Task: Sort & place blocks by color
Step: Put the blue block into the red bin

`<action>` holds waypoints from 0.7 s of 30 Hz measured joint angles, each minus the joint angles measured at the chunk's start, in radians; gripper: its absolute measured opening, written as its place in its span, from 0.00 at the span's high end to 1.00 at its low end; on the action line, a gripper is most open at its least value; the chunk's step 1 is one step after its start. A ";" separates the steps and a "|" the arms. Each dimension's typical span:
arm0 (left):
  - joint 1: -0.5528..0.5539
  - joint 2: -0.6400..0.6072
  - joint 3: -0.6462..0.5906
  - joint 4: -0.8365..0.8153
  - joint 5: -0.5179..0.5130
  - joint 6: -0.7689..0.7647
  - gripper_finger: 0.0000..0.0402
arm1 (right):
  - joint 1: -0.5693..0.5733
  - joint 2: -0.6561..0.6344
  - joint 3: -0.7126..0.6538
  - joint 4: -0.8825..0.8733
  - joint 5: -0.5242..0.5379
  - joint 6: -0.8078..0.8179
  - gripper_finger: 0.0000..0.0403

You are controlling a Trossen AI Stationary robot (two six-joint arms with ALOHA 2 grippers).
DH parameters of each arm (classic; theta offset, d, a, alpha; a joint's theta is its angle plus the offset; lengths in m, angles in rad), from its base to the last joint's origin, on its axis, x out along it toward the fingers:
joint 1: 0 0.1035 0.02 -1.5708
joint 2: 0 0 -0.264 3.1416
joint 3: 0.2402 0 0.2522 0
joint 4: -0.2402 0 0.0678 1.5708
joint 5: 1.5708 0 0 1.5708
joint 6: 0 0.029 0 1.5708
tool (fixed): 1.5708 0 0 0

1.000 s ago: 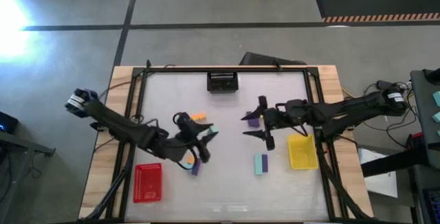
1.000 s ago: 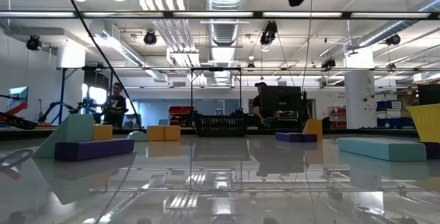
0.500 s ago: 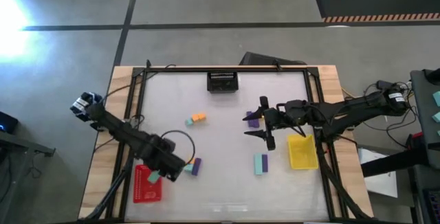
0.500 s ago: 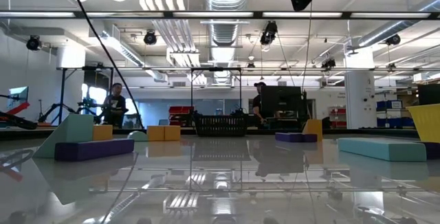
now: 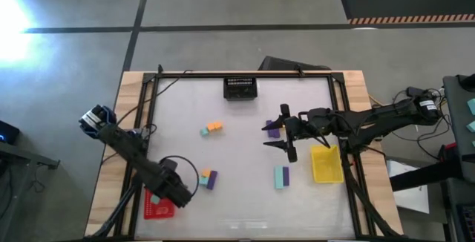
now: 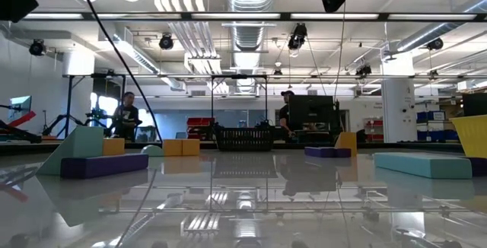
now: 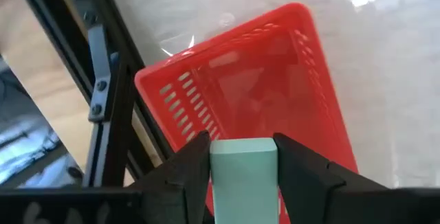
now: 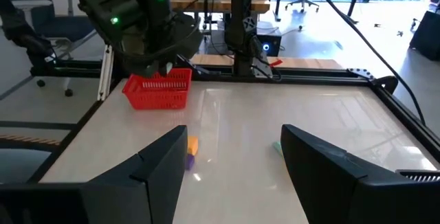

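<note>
**Left claw with mint block held over red tray**

The left gripper (image 7: pixel 242 183) was seen above the red tray (image 5: pixel 159 203) at the table's front left, its fingers (image 7: pixel 184 172) pinched on a mint block (image 7: pixel 243 172); the block was held over the tray's open interior. Just right of the tray, an orange and purple pair of blocks (image 5: pixel 208 177) was recorded lying together on the white table (image 5: pixel 237 131). Farther back, an orange and mint pair (image 5: pixel 212 128) was noted near the table's middle. A black basket (image 5: pixel 240 88) was set at the rear edge. A purple block (image 5: pixel 274 131) lay just beside the right gripper (image 5: pixel 276 135), whose fingers (image 8: pixel 155 169) were spread wide, holding nothing. A long teal block (image 5: pixel 281 176) lay in front of it, beside the yellow tray (image 5: pixel 326 164).
</note>
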 joint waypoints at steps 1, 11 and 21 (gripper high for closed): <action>-0.011 0.001 -0.006 0.007 -0.003 -0.029 0.67 | 0.000 0.000 0.000 0.000 0.000 0.000 0.44; -0.057 0.003 -0.024 0.044 -0.067 -0.180 0.66 | 0.000 0.000 0.000 -0.001 0.000 0.005 0.44; -0.057 0.002 -0.068 0.087 -0.067 -0.183 0.66 | 0.000 0.000 0.000 -0.002 -0.001 0.005 0.44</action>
